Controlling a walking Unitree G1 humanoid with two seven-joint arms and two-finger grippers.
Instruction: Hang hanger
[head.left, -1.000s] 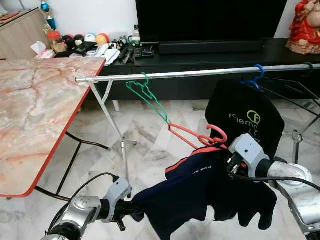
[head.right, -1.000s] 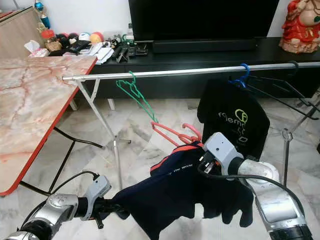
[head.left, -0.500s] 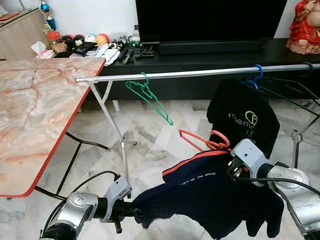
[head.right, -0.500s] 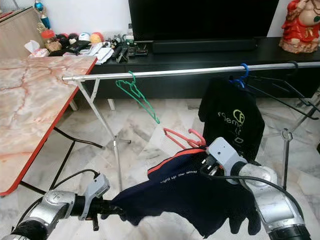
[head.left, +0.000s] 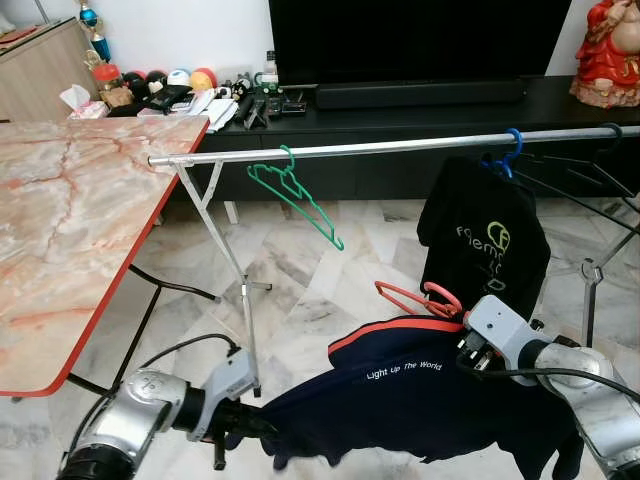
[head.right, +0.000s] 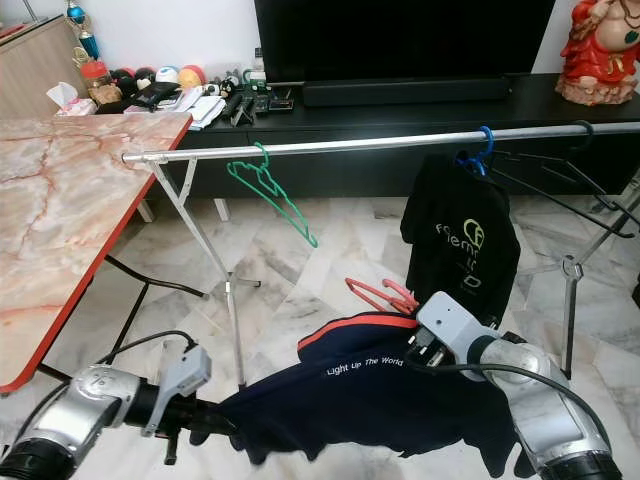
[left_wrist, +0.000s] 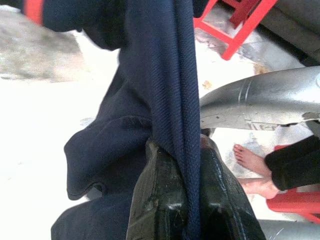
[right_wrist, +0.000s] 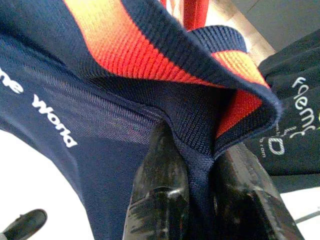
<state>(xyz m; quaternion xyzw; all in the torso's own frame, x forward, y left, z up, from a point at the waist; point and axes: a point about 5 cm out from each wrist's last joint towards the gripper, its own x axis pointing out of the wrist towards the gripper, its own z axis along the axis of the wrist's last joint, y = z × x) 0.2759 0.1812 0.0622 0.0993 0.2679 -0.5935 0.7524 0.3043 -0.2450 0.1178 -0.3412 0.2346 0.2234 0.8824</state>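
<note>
A navy shirt (head.left: 420, 385) with an orange collar is stretched low between my two grippers, white lettering facing up. My left gripper (head.left: 245, 428) is shut on a fold of its hem (left_wrist: 172, 100). The right gripper (head.left: 463, 353) is shut on the collar edge (right_wrist: 200, 150). A red hanger (head.left: 410, 297) pokes out at the collar, its hook beside my right wrist. Above runs the silver rail (head.left: 380, 148). On it hang an empty green hanger (head.left: 295, 190) and a black shirt (head.left: 485, 235) on a blue hanger (head.left: 512, 150).
A marble-topped table (head.left: 70, 220) with a red edge stands on the left. Behind the rail is a dark TV bench (head.left: 420, 105) with clutter. The rack's leg (head.left: 225, 250) stands ahead on the tiled floor. A person's bare foot (left_wrist: 252, 159) is close by.
The right gripper has dropped lower with the navy shirt, which now lies flatter and more spread out. The red hanger has sunk with it, away from the green hanger.
</note>
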